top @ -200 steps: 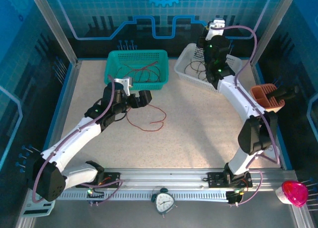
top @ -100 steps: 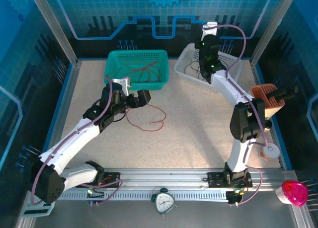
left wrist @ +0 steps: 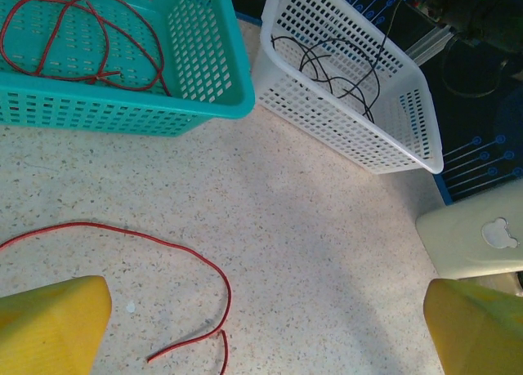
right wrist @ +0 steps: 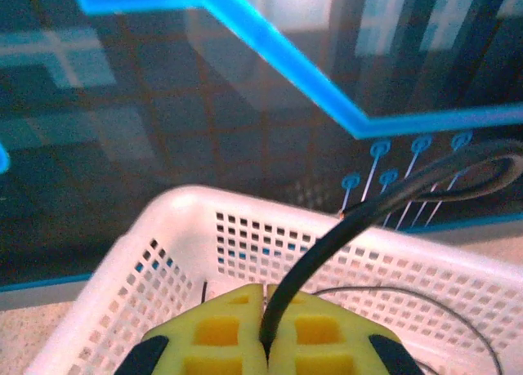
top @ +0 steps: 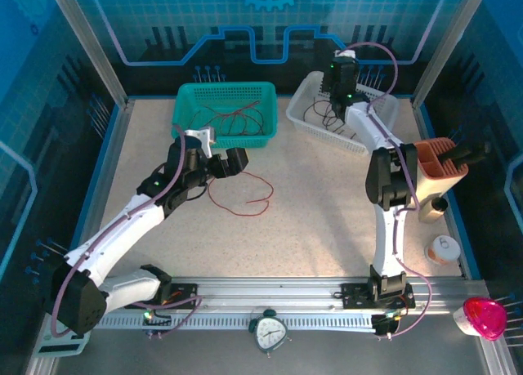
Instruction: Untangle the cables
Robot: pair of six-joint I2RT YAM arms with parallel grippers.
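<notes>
left side: your left gripper (top: 219, 156) hangs well above the counter (top: 310, 220), just in front of the teal basket (top: 221, 138). Its fingers (left wrist: 49, 326) are spread wide with nothing between them.
right side: your right gripper (top: 337, 85) is up over the white basket (top: 327, 134), which stands to the right of the teal basket with a gap between the two. Its fingers (right wrist: 204, 330) are pressed together, clamped on a black cable (right wrist: 327, 236).
held cable: in the right wrist view it comes up out of the seam between the yellow pads, arcs up and right, then bends back on itself. You can't tell where its far end goes.
loose red cable: one strand (top: 267, 187) lies flat on the counter in front of the teal basket, in an open loop with a small hook at its end. In the left wrist view it runs between your two left fingers, clear of both.
red cables: several strands (top: 233, 118) lie curled inside the teal basket, crossing each other.
black cables: thin strands (left wrist: 335, 64) lie looped on the floor of the white basket, right of the teal basket.
baskets: both sit at the far side of the counter.
</notes>
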